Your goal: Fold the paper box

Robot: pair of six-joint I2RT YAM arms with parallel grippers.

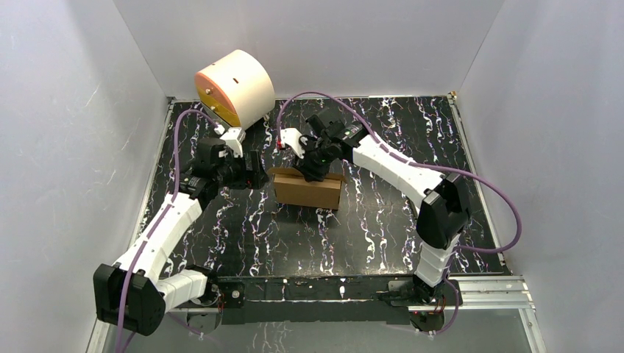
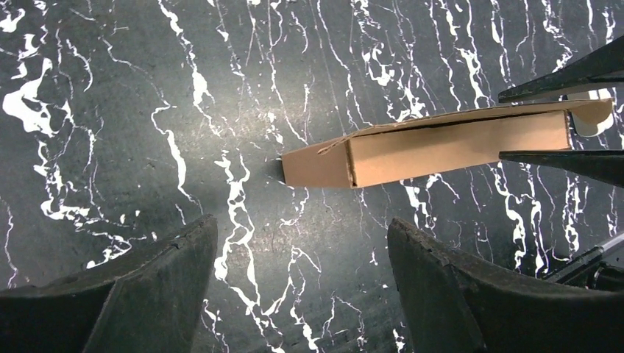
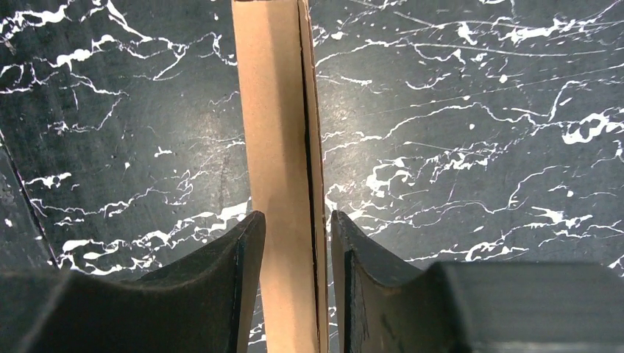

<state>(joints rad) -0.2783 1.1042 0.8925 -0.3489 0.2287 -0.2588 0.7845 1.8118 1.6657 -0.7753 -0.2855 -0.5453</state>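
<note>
Black curved fingers [image 3: 221, 294] of the right gripper [image 3: 294, 220] sit closest, one against each broad face of the plain brown cardboard paper box [image 3: 276, 110]. The fit is so close that I cannot tell whether the jaws are pinching it or only bracketing it. The paper box looks only partly folded and stands on one long edge near the middle of the black, white-veined marble-pattern table [image 1: 383, 220], with the right gripper over its top edge. The left gripper [image 2: 302, 224] hangs just to the box's left, jaws spread wide and holding nothing. The step in hand seems to be folding in the flaps of the box. To do it well, the grippers should press the flaps in gently, since a thin box standing on edge would probably tip at a sideways nudge. A dark slit [image 3: 307, 147] along the lid seam and a rounded tab [image 2: 592, 114] poking out at the right end suggest the closure is not finished yet. No brand, label or writing is readable on the box or on the cream cylinder with an orange face [image 1: 235, 84] at the far left.
</note>
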